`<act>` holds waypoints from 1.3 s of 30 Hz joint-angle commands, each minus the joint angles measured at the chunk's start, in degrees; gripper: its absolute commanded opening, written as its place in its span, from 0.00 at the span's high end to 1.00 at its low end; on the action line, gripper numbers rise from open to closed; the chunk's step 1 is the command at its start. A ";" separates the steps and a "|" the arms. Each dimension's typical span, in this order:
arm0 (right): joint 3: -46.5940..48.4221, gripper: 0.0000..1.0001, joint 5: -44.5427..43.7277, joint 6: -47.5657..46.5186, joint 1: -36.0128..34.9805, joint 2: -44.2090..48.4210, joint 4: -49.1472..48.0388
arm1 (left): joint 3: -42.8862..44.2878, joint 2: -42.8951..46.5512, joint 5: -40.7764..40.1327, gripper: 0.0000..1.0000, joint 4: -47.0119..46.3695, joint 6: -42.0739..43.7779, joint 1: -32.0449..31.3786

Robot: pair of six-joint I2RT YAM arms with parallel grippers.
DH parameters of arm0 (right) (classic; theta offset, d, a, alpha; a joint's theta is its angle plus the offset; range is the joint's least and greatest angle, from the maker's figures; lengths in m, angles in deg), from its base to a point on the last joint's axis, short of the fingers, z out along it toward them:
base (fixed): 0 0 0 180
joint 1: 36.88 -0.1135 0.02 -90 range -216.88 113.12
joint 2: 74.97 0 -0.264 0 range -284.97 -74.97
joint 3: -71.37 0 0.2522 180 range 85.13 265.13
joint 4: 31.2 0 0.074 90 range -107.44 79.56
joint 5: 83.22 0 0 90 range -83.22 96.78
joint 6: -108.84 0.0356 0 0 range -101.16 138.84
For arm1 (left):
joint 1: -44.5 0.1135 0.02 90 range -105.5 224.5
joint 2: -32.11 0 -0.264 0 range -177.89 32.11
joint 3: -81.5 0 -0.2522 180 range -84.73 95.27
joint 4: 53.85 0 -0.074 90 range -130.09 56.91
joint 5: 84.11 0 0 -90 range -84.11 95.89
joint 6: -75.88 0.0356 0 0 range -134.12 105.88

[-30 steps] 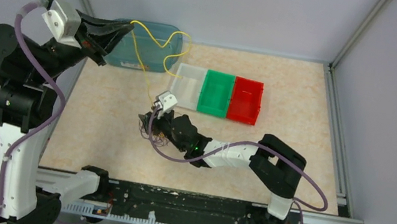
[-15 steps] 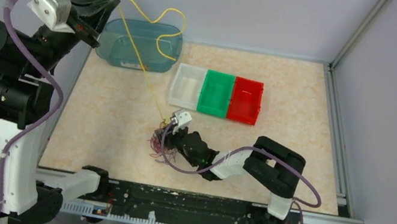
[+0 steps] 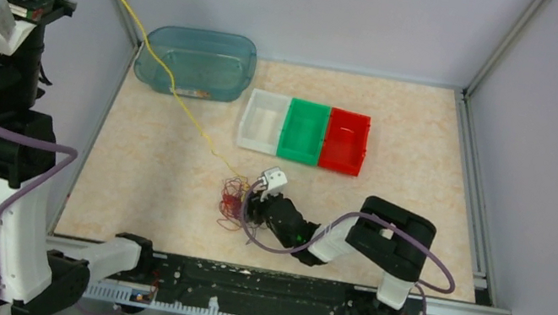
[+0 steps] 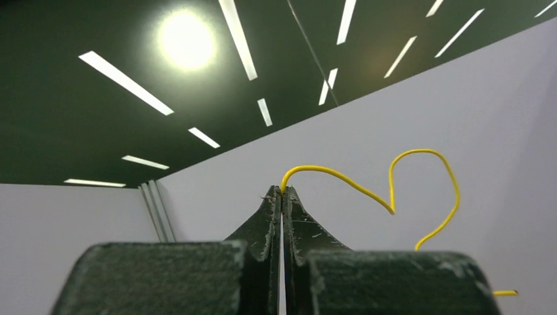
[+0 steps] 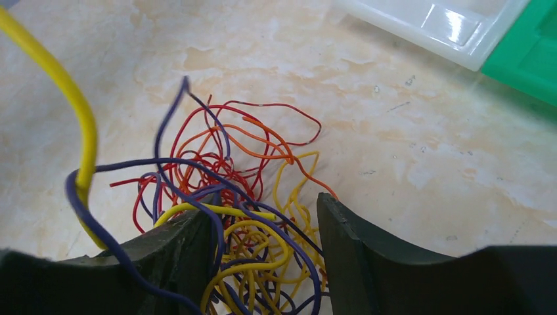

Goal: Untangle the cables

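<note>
**Yellow strand hauled high, knot still pinned below**

The left gripper (image 4: 281, 197) has its jaws pressed tight together on the yellow cable (image 3: 182, 103), which sprouts from the very tips and curls off in a loose loop against the wall. The right gripper (image 5: 263, 220) is down on the surface (image 3: 414, 146) with its jaws apart, straddling the tangle (image 5: 230, 190). Red, orange, yellow and dark purple wires lie loose between the two fingers, not squeezed.

A second ago the left arm was already high, over by the teal tub (image 3: 154, 77). It has since swung higher still, nearly out of the overhead view, and the yellow cable now runs in a long slanting line from those jaws, over the tub, down to the knot. The right arm has meanwhile slid toward the near edge, and the tangle has come with it.

To my eye that means one strand is coming free while the rest is held back. From the right wrist, though, the yellow cable still hooks through a purple loop at the left edge of the heap, so it is not out yet.

The tub shows only a small patch on its floor, too small to identify. The white bin (image 3: 260, 139), green bin (image 3: 301, 151) and red bin (image 3: 342, 161), side by side just behind the right gripper, hold no wires that I can see.
</note>
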 commanded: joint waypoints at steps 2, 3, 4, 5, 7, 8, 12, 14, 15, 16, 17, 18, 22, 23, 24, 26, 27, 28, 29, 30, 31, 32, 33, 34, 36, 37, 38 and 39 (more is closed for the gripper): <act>-0.86 0.45 -2.11 2.11 1.40 4.47 -1.48 | -0.28 -1.03 -6.61 1.00 -9.93 3.69 0.34; -1.06 0.45 -2.22 2.05 1.51 4.70 -1.57 | -0.14 -1.33 -7.83 1.00 -10.79 3.92 0.34; -1.26 0.43 -2.42 1.96 1.53 5.17 -1.71 | -0.21 -1.50 -8.20 1.00 -10.88 4.13 0.35; -1.34 0.42 -2.53 1.73 1.53 5.90 -1.63 | -0.39 -1.57 -7.92 1.00 -10.48 4.68 0.34; -1.60 0.42 -1.98 2.76 2.10 7.09 -0.97 | -1.26 -1.79 -8.95 1.00 -13.16 6.19 0.36; -1.64 0.42 -0.60 3.25 2.54 7.17 -0.76 | -1.94 -2.20 -9.91 1.00 -17.08 8.35 0.34; -2.52 0.38 -0.58 4.20 2.69 6.66 -0.25 | 6.25 -7.22 -10.57 1.00 -21.61 12.69 0.34; -3.43 0.34 -0.25 4.64 2.70 7.12 -1.74 | 9.57 -7.85 -5.99 1.00 -11.85 9.12 0.34; -3.12 0.31 -0.04 4.48 2.69 8.92 -1.63 | 7.98 -6.82 -2.38 0.99 -9.07 8.18 0.34; -2.56 0.29 0.45 3.98 2.73 10.54 -0.90 | 5.48 -5.29 1.70 0.98 -6.72 7.41 0.34; -1.69 0.27 0.82 3.16 2.70 12.23 0.03 | 3.13 -3.90 5.24 0.97 -4.80 6.54 0.34; -0.53 0.25 1.28 2.50 2.70 14.33 1.22 | 1.03 -2.27 7.96 0.97 -2.41 5.66 0.34; 5.90 0.07 5.79 -1.88 2.70 22.23 6.23 | -2.79 -0.52 11.90 0.99 3.52 0.77 0.34; 7.45 0.07 7.23 -2.82 2.71 23.81 7.53 | -3.40 -0.28 12.10 1.00 4.17 -0.24 0.34; 8.88 0.06 8.96 -3.67 2.74 25.15 8.60 | -4.13 0.05 12.43 1.00 4.66 -1.15 0.29; 11.30 0.06 12.07 -4.77 2.69 27.36 10.26 | -5.95 0.88 13.39 1.00 4.75 -3.12 0.33; 12.48 0.06 13.48 -5.23 2.68 28.49 11.12 | -6.73 1.34 14.25 1.00 4.66 -4.21 0.34; 13.50 0.06 14.73 -5.65 2.70 29.21 11.89 | -7.62 1.77 15.03 1.00 4.74 -5.70 0.34; 14.46 0.06 15.95 -6.18 2.75 29.77 12.25 | -8.28 2.09 15.86 1.00 4.86 -7.33 0.34; 15.60 0.06 17.14 -6.81 2.70 30.10 12.76 | -8.88 2.48 16.99 1.00 5.09 -8.86 0.34; 17.01 0.05 18.61 -7.56 2.75 30.27 13.40 | -9.67 2.81 18.03 1.00 5.18 -10.38 0.34; 18.68 0.05 19.63 -8.26 2.81 30.14 14.27 | -10.36 3.18 18.94 1.00 5.19 -12.09 0.34; 20.33 0.05 20.66 -8.88 2.89 29.94 15.60 | -10.94 3.64 19.91 1.00 5.19 -14.27 0.29; 21.84 0.05 21.28 -9.36 2.94 29.70 16.17 | -11.52 3.93 20.78 0.99 5.26 -15.80 0.33; 23.68 0.06 21.70 -9.77 3.59 29.42 16.28 | -12.34 4.40 22.25 0.99 5.74 -18.83 0.34; 24.39 0.07 22.48 -9.46 4.21 29.46 16.19 | -12.62 4.60 23.28 0.99 6.25 -20.16 0.34; 24.85 0.09 22.98 -9.19 4.80 29.56 16.10 | -12.81 4.76 23.69 1.00 6.70 -21.52 0.34; 25.22 0.11 23.27 -9.03 5.28 29.69 15.87 | -13.20 5.03 24.00 1.00 7.09 -22.82 0.34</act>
